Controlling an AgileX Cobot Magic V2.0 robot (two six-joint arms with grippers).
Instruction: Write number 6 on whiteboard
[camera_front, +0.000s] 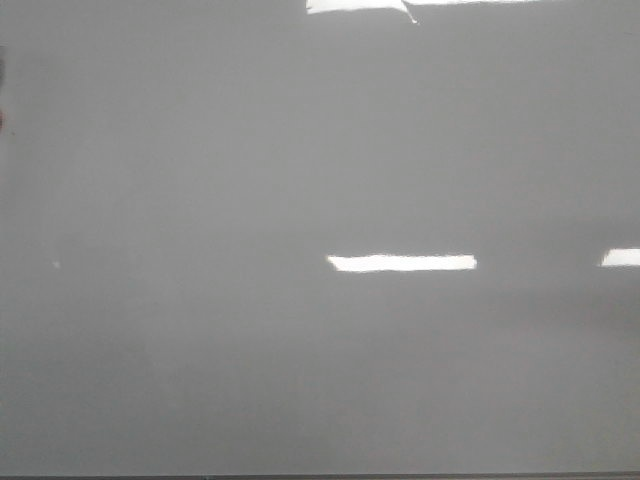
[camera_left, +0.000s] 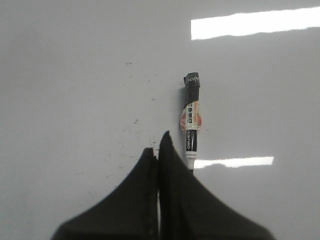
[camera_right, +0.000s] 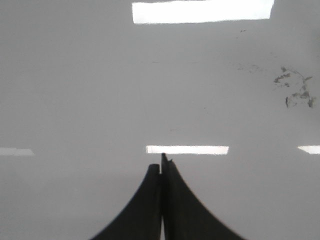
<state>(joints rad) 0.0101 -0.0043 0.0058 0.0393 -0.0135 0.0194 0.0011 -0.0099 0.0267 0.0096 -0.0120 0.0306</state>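
Whiteboard (camera_front: 200, 200) fills the front view as a glossy grey-white surface with bright light reflections and a thin dark lower edge; no digit 6 is visible on it in any view. It serves as the worktop here.

Marker pen (camera_left: 191, 120) lies flat on the board, seen only in the left wrist view. Its long axis runs nearly in line with the gripper's own centreline, black taped end pointing away from the fingers, the thin end nearest them. It sits just beside the left gripper (camera_left: 159, 145), apparently touching or almost touching one finger's outer edge, but not between the fingers.

Left gripper: fingers pressed together, holding nothing. Right gripper (camera_right: 161, 165): likewise pressed together, empty, over bare board. Faint ink smudges (camera_right: 295, 90) mark the board off to one side of it, and small specks lie near the pen.

Judgement: the step in hand is picking up the pen; writing has not begun. To do it well, the left gripper should spread its fingers, shift sideways until the barrel is centred between them, and close on the mid-barrel with the writing end left free. The cap appears to be off; that would need no attention before any stroke.
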